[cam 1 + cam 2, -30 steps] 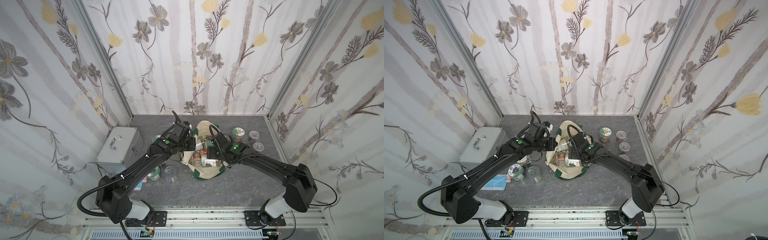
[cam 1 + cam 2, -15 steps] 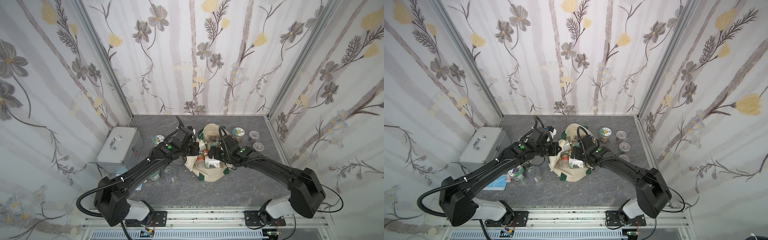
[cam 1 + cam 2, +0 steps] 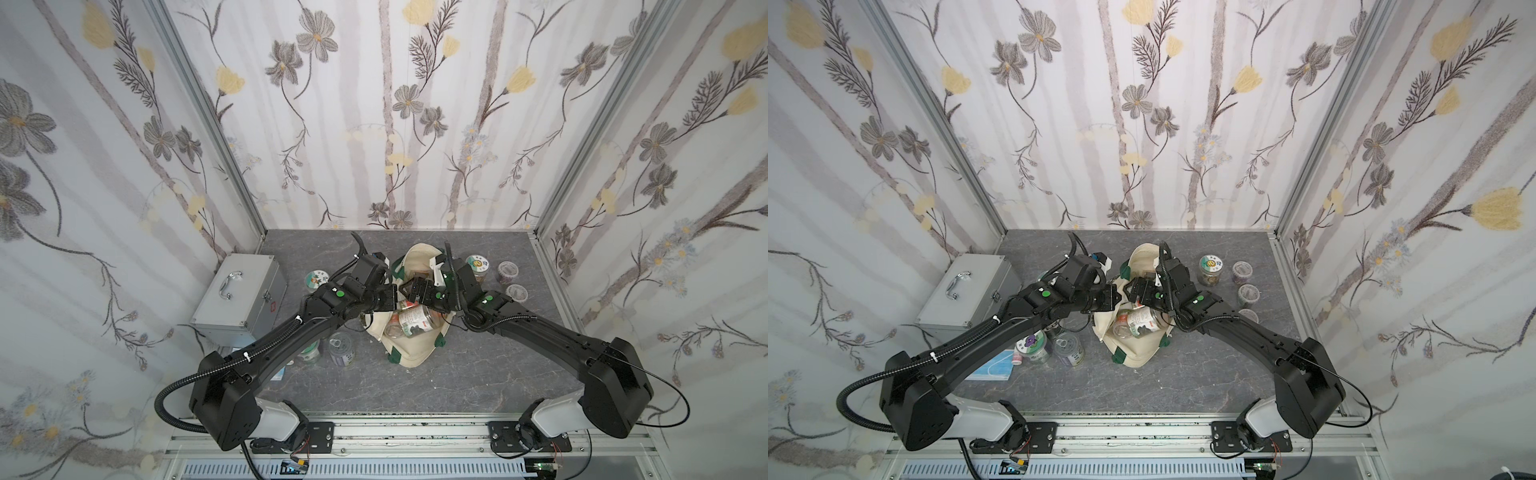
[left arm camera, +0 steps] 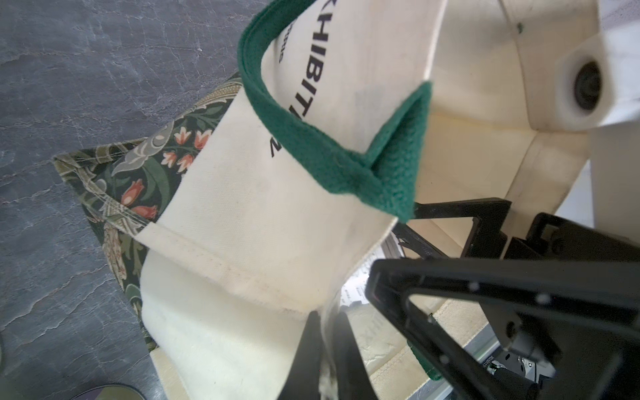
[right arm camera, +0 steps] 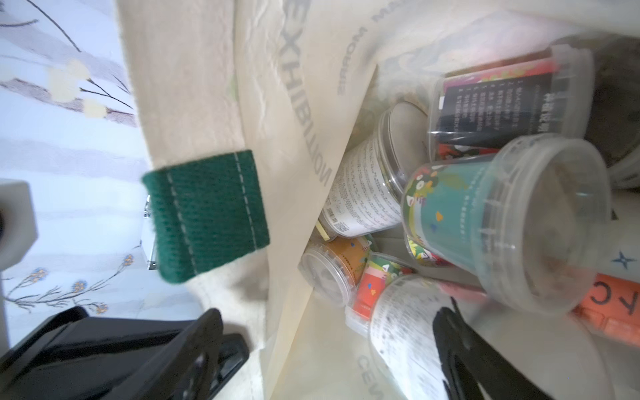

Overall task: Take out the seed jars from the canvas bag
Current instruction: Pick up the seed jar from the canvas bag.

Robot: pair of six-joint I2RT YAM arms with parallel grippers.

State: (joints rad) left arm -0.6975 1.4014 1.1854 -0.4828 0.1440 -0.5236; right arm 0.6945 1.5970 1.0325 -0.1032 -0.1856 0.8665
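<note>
The cream canvas bag (image 3: 415, 351) with green handles lies in the middle of the table, mouth held up. My left gripper (image 4: 327, 349) is shut on the bag's canvas rim (image 4: 277, 277); in both top views it sits at the mouth's left side (image 3: 388, 301) (image 3: 1113, 299). My right gripper (image 5: 332, 346) is open at the mouth (image 3: 411, 291). One finger (image 5: 207, 346) is inside the canvas wall. The other finger (image 5: 460, 346) rests against a white-labelled seed jar (image 5: 401, 322). Several seed jars (image 5: 502, 225) (image 3: 415, 322) lie piled inside the bag.
Four seed jars (image 3: 477, 266) (image 3: 508, 272) (image 3: 516, 293) stand right of the bag, others (image 3: 1032, 345) (image 3: 1069, 347) (image 3: 316, 279) to its left. A silver metal case (image 3: 239, 297) sits at the far left, with a blue mask (image 3: 992, 368) and a pink-capped bottle (image 3: 1017, 358) in front of it.
The bag is about where it was and its mouth stands higher. My right gripper has pulled back toward the mouth with its jaws wider. The left gripper stays clamped on the rim.
</note>
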